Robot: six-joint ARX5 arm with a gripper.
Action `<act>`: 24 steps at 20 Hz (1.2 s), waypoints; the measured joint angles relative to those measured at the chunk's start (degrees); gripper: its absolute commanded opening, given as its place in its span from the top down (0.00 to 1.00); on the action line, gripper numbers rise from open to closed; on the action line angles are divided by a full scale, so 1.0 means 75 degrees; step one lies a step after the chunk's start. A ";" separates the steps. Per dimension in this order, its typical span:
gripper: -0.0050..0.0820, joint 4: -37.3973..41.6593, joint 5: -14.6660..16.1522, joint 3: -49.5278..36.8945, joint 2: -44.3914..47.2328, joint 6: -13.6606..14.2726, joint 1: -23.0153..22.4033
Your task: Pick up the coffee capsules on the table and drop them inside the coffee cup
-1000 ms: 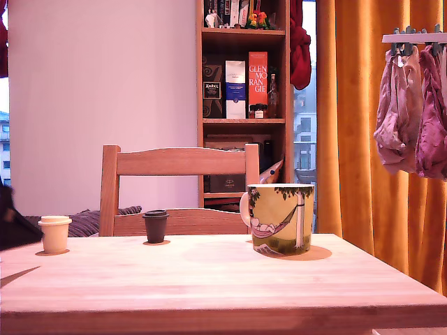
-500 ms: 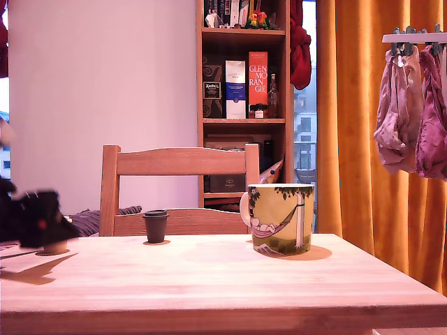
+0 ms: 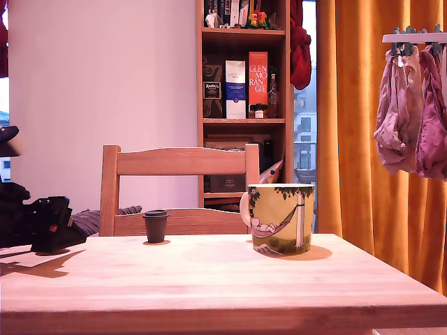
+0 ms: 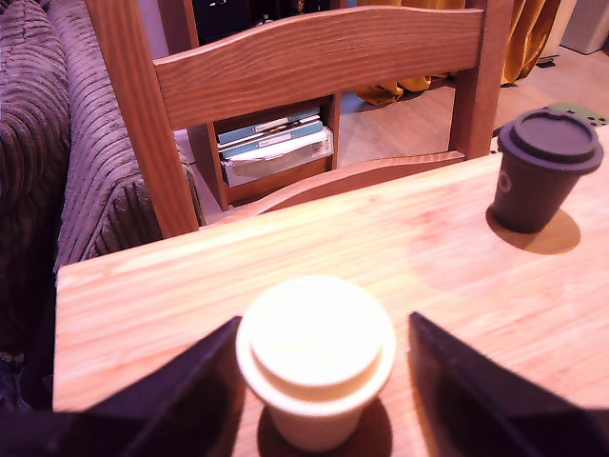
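1. Since half a second ago the gripper point(image 3: 49, 227) has steadied at the exterior view's far left edge, sharp now where it was a blur. One second ago the cream capsule point(image 4: 316, 357) stood in plain sight there, and the black gripper body now hides it from that camera.
2. The wrist view shows the jaws apart, one dark finger point(image 4: 186, 386) at the cream capsule's 9 o'clock and the other at its 3 o'clock, with a gap of bare wood on each side. Nothing is gripped yet.
3. The dark capsule point(image 3: 156, 226) stands upright on the table point(image 3: 223, 279), well apart from the cream one, in front of the chair point(image 3: 179, 162).
4. The coffee cup point(image 3: 281, 218) sits further toward the exterior view's right, at the dark capsule's 3 o'clock, its mouth open upward.
5. To do the grasp well, I would keep the capsule centred between the fingers and close gently below the rim, where the tapered wall gives a seat. A squeeze high on the lid could pop it out or tip it.
6. Lift straight up before travelling, high enough to clear the dark capsule and the mug's lip.
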 measured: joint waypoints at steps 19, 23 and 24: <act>0.76 -0.0315 0.0516 0.0096 -0.0003 0.0023 0.0000; 0.76 -0.0653 0.0708 0.0085 -0.0356 0.0026 0.0003; 0.76 -0.0851 0.0740 0.0079 -0.0650 0.0023 0.0000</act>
